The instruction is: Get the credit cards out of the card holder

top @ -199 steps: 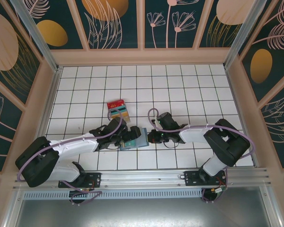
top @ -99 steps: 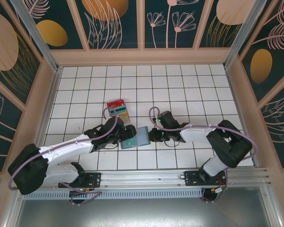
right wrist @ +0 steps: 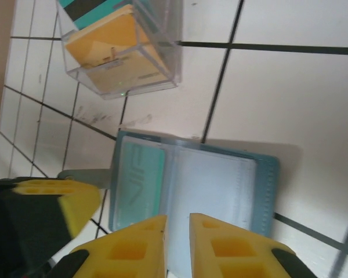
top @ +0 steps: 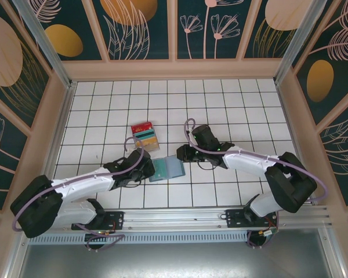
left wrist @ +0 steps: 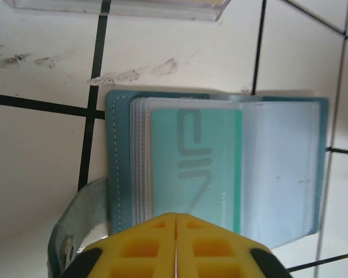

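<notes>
- Lying unfolded on the white tiled table [top: 232, 104], the card holder [top: 169, 168] sits in the near middle of the floor, between the two grippers.
- Open tiles run from it to the far wall and out to the right-hand wall [top: 285, 116]. On the near side, a row of tiles lies between it and the metal rail [top: 180, 215].
- A clear box [top: 145, 135] stands near the holder's far-left corner, with a strip of tile between them.
- The left gripper [top: 148, 169] is at the holder's left edge. In its wrist view the yellow fingers [left wrist: 139, 252] are pressed together over the holder's border. I cannot tell whether they pinch anything.
- The right gripper [top: 180, 155] is at the holder's far-right corner. Its fingers [right wrist: 127, 249] stand a narrow slit apart above the holder's edge, gripping nothing.
- One half of the holder carries a stack of clear sleeves with a teal-green card [left wrist: 194, 168] in the top one. The other half shows a pale sleeve [left wrist: 281, 174].
- A strap [left wrist: 81, 223] with a snap sticks out beside the stacked half.
- The box holds a red card [top: 141, 125], a teal one and a tan card [right wrist: 113, 40].
</notes>
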`<state>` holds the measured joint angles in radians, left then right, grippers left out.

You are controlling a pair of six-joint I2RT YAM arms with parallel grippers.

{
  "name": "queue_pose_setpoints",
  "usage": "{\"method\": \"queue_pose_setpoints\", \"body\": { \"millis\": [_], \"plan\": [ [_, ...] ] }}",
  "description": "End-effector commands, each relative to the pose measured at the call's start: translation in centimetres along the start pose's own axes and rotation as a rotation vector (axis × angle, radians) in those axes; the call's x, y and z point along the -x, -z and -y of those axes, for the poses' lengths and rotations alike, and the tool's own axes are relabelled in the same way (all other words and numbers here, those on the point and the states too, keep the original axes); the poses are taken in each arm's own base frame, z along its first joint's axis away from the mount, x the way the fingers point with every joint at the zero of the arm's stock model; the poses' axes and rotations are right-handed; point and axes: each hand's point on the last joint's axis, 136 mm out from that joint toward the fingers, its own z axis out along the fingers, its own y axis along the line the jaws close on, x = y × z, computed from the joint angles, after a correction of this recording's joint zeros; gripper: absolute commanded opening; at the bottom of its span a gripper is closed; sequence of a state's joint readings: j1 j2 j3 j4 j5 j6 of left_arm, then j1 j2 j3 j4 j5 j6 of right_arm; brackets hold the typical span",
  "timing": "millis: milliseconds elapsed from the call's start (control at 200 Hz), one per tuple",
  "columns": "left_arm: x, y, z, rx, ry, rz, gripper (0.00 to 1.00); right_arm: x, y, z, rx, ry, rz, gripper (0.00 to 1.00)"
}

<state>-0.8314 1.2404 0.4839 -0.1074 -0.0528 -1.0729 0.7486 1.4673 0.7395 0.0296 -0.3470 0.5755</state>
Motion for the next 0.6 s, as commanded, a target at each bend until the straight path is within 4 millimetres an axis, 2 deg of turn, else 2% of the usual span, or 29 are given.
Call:
{"method": "queue_pose_setpoints", "body": {
  "millis": [0, 80, 190, 596],
  "plan": [
    [-0.2, -0.7, 0.3, -0.003, -0.027, -0.016, 0.06, -0.4, -1.0, -2.6, 0.094, -0.001, -0.057, 0.16],
    [-0.3, -0.8, -0.1, 0.024, -0.035, -0.023, 0.05, -1.1, -1.8, -3.6, 0.131, 0.002, -0.095, 0.16],
    [-0.4, -0.7, -0.4, 0.033, -0.037, -0.023, 0.05, -2.0, -2.9, -3.9, 0.150, -0.009, -0.140, 0.17],
    [-0.9, -0.6, -1.2, 0.039, -0.027, -0.033, 0.05, -3.7, -5.4, -3.1, 0.171, -0.065, -0.231, 0.19]
  ]
}}
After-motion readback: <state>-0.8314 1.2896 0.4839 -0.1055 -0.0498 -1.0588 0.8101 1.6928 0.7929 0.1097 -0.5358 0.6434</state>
